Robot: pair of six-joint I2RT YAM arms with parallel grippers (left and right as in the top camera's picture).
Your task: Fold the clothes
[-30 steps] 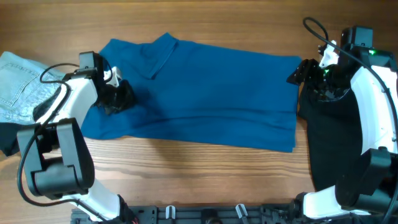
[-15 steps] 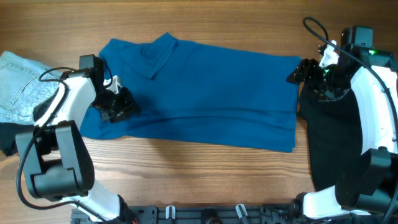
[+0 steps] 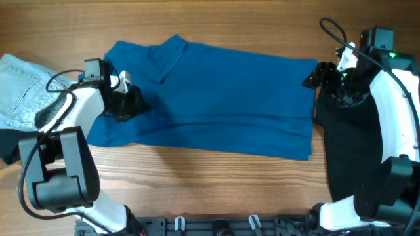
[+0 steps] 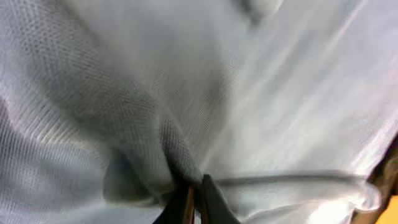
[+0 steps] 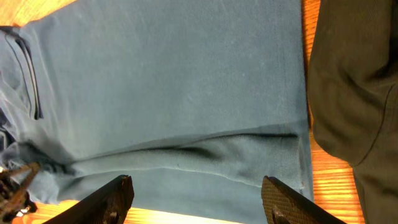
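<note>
A blue polo shirt (image 3: 223,98) lies spread across the table, collar at the upper left. My left gripper (image 3: 125,105) sits on its left sleeve area, shut on a pinched fold of the blue shirt (image 4: 180,155), fingertips (image 4: 194,193) together on the fabric. My right gripper (image 3: 314,75) hovers open at the shirt's right edge. In the right wrist view its fingers (image 5: 199,199) are spread wide above the shirt (image 5: 168,93), with nothing between them.
Light denim jeans (image 3: 20,85) lie at the far left. A black garment (image 3: 354,144) lies at the right, also in the right wrist view (image 5: 354,81). Bare wood table (image 3: 216,190) runs along the front.
My left gripper shifted slightly down-left, then back up-right on the sleeve, and has just pinched the fabric. The right arm has not moved.
</note>
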